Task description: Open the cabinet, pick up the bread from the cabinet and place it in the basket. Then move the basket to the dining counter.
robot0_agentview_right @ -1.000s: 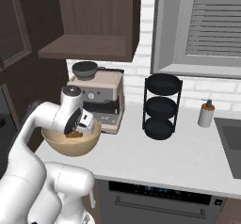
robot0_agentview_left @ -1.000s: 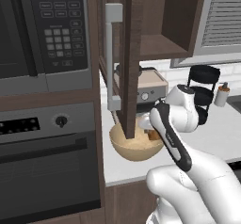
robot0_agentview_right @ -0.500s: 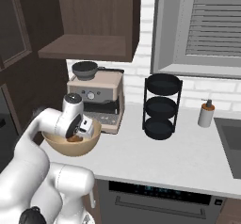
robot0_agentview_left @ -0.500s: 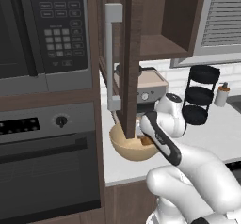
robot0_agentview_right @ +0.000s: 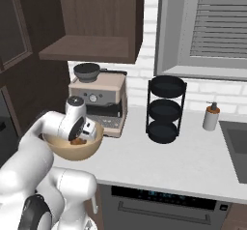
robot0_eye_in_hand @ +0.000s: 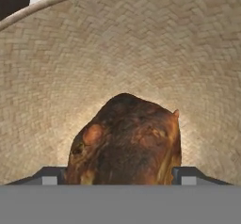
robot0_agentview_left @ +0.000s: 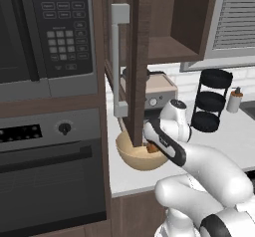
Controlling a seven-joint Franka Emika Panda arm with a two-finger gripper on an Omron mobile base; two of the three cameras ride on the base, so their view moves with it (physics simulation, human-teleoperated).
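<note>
The tan woven basket (robot0_agentview_left: 135,160) (robot0_agentview_right: 72,151) stands on the white countertop below the open dark brown cabinet (robot0_agentview_left: 138,57), whose door with its grey bar handle (robot0_agentview_left: 118,61) swings out in front of it. My gripper (robot0_agentview_left: 152,146) (robot0_agentview_right: 79,138) reaches down into the basket, shut on the golden-brown bread (robot0_agentview_left: 152,149) (robot0_agentview_right: 76,141). In the hand view the bread (robot0_eye_in_hand: 124,138) fills the gap between both finger tips, low over the basket's woven wall (robot0_eye_in_hand: 122,39). The dining counter is out of view.
A microwave (robot0_agentview_left: 50,32) and an oven (robot0_agentview_left: 50,171) stand left of the cabinet door. Behind the basket is a coffee machine (robot0_agentview_right: 99,96). To its right stand a black tiered rack (robot0_agentview_right: 165,110) and a soap bottle (robot0_agentview_right: 211,117), then the sink (robot0_agentview_right: 236,137).
My hand has come down a little with the bread inside the basket. The basket and the cabinet door have stayed put.
</note>
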